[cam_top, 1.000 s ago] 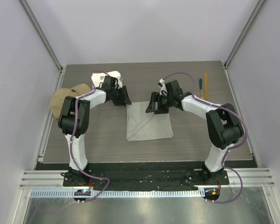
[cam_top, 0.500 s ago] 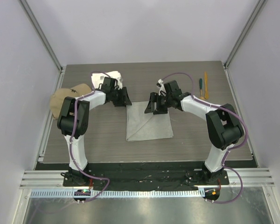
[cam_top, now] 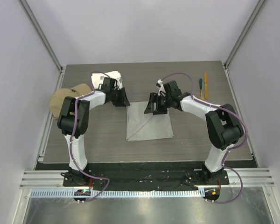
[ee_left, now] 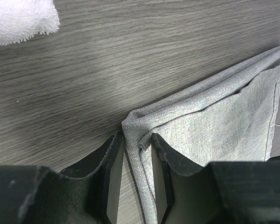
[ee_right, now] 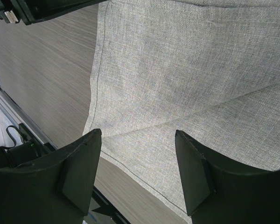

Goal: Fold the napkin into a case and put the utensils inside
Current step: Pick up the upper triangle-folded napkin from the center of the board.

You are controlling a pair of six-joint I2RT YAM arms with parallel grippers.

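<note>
Evidently soft, thin and limp, the napkin (ee_left: 214,121) wants pinching at its folded corner, which the left gripper (ee_left: 135,140) straddles, grip not confirmable; right gripper (ee_right: 137,135) hovers released.

Light-grey woven napkin (cam_top: 149,122), white towel (cam_top: 113,74), tan cap (cam_top: 60,100)

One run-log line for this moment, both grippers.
left gripper: partly open astride light-grey cloth napkin corner | right gripper: open over napkin | teal, orange utensils: far right
</note>
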